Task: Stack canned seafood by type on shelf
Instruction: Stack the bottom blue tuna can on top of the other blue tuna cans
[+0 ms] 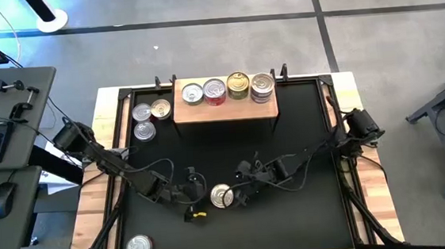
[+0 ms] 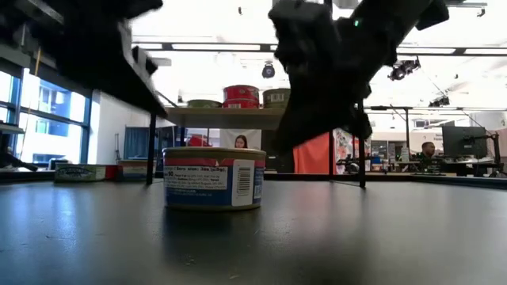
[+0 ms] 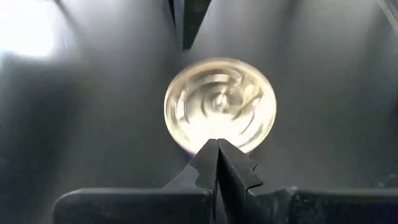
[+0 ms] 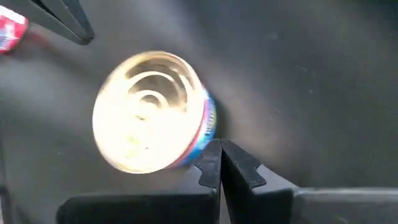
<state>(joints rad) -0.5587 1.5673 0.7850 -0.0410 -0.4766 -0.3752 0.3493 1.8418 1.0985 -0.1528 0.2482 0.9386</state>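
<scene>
Between both closed, empty tools at mid-mat stands one tin, open mat all round.

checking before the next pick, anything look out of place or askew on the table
Nothing is spilled, tipped or damaged. One can sits alone near the mat's front-left corner, far from the shelf. Another can stands upright mid-mat between the shut left gripper and shut right gripper.
</scene>
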